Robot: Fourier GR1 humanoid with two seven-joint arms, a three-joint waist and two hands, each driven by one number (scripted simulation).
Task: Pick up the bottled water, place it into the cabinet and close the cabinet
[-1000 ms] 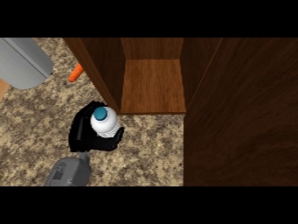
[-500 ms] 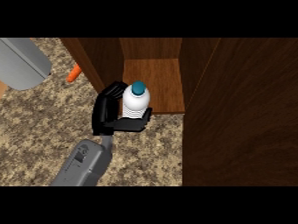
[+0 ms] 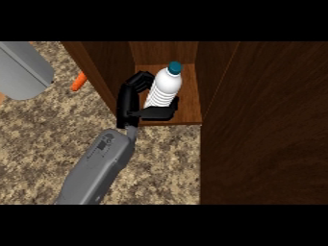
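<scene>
- A single grey forearm rises from the lower edge of the head view, and its black robot hand [image 3: 132, 98] curls round the bottled water [image 3: 164, 89], fingers on one side and thumb low across the front.
- From this one arm alone, whether it is the robot's left or right cannot be told; no second robot hand shows.
- The bottled water is tilted to the right, its white ribbed body topped by a teal cap, over the front part of the wooden floor inside the open cabinet [image 3: 184, 113]; whether its base touches that floor cannot be seen.
- The cabinet's dark door [image 3: 273, 125] stands open at the right, filling that side of the view.
- On the speckled desk [image 3: 31, 144], a grey rounded object [image 3: 14, 67] sits at the upper left, with a small orange item [image 3: 78, 82] just beside the cabinet's left wall.
</scene>
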